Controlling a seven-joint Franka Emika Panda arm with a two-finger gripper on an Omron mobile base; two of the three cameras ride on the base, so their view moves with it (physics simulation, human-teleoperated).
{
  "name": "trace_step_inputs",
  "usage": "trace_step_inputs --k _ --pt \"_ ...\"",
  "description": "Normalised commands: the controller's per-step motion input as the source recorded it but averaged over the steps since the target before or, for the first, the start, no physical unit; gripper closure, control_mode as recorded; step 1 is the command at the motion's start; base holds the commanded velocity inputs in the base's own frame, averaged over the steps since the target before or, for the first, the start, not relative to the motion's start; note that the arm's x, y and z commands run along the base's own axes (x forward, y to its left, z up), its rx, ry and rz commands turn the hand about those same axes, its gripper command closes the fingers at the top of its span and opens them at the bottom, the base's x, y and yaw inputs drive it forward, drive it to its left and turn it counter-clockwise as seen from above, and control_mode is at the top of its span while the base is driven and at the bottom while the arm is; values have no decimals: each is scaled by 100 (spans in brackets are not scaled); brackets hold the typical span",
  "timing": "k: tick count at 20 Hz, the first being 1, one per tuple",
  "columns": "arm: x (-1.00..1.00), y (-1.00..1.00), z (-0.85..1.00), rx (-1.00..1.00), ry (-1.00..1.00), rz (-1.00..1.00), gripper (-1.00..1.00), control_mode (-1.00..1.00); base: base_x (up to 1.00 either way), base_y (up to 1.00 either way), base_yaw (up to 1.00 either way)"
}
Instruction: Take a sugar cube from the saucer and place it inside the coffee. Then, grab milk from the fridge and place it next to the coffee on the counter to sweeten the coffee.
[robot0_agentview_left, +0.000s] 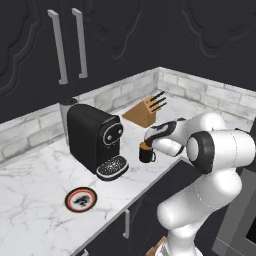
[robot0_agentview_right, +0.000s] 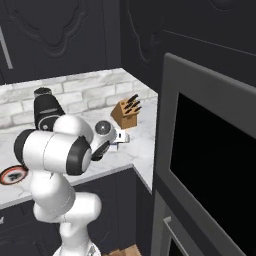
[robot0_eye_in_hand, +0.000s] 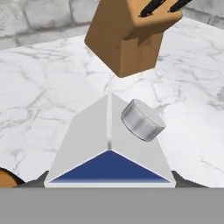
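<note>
1. Gripper (robot0_eye_in_hand: 109, 183): the jaws are closed onto the milk carton (robot0_eye_in_hand: 108, 144). One dark finger tip (robot0_eye_in_hand: 40, 180) shows at each lower corner of the carton, flush against its sides.
2. Milk carton: white, with a gabled top, a blue face below and a silver round cap (robot0_eye_in_hand: 142, 120) on the right slope. In the hand view it sits directly ahead of the hand, between the tips. In the right base view it is a small white shape (robot0_agentview_right: 123, 136) at the end of the arm, over the counter (robot0_agentview_right: 140, 145).
3. Coffee (robot0_agentview_left: 146, 152): a dark mug with brown contents, standing on the counter (robot0_agentview_left: 30, 185) near its front edge, just beside the wrist.
4. Saucer (robot0_agentview_left: 81, 199): flat on the counter, left of the coffee machine's drip tray and well apart from the hand.
5. Coffee machine (robot0_agentview_left: 95, 137): black, between saucer and mug.
6. Knife block (robot0_eye_in_hand: 131, 39): wooden, beyond the carton, near the brick wall.
</note>
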Motion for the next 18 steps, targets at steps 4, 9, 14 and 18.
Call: trace_step_inputs --k 4,9,14,18 --pt "16 0 -15 2 -7 0 100 -100 0 0 0" --pt "19 0 -3 2 -8 0 100 -100 0 0 0" --pt "11 -4 -3 0 -4 0 -100 -100 0 0 0" --pt "0 0 0 0 0 -1 -100 -100 0 0 0"
